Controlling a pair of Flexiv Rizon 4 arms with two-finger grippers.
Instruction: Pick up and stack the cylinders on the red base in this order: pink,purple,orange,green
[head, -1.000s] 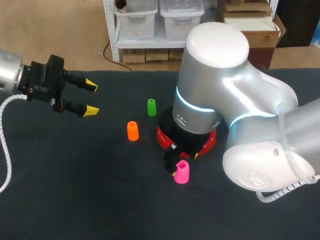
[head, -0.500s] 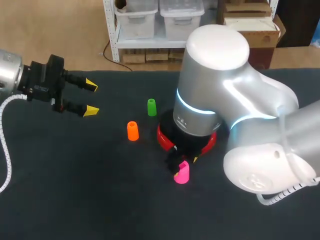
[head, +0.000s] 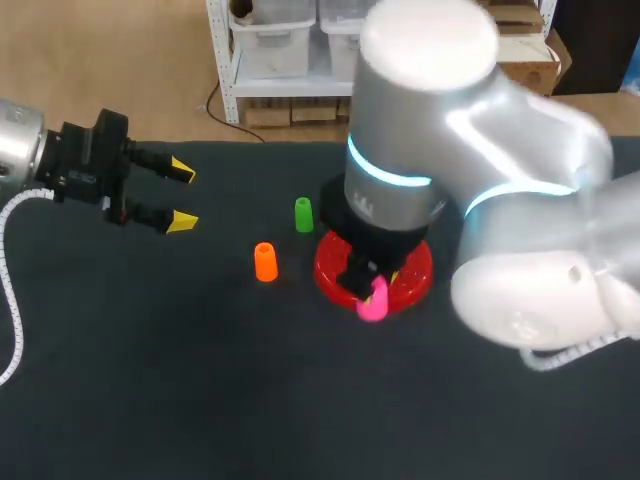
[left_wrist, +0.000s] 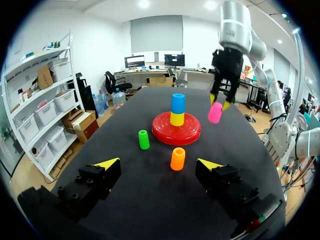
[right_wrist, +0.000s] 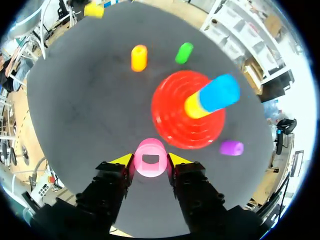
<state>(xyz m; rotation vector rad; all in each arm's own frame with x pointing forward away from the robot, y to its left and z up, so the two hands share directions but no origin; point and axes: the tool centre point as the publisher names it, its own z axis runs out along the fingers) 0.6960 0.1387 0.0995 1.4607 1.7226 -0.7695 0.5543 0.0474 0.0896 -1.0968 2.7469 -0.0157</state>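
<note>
My right gripper (right_wrist: 150, 160) is shut on the pink cylinder (right_wrist: 150, 158), its yellow tips touching both sides. In the left wrist view the pink cylinder (left_wrist: 215, 113) hangs in the air beside the red base (left_wrist: 176, 131). From above it sits over the base's near rim (head: 410, 275). A blue cylinder (right_wrist: 220, 93) on a yellow one (right_wrist: 195, 106) stands at the base's centre. The purple cylinder (right_wrist: 231, 147) stands on the table by the base. The orange (head: 265, 262) and green (head: 304, 214) cylinders stand left of the base. My left gripper (head: 182, 196) is open at the far left, holding nothing.
The black table (head: 150, 380) stretches wide in front of and left of the base. My right arm's bulky body (head: 430, 130) hides the base's far side and the purple cylinder in the head view.
My right gripper closed on the pink cylinder, lifted it off the table and carried it back toward the red base. The left arm stayed still.
</note>
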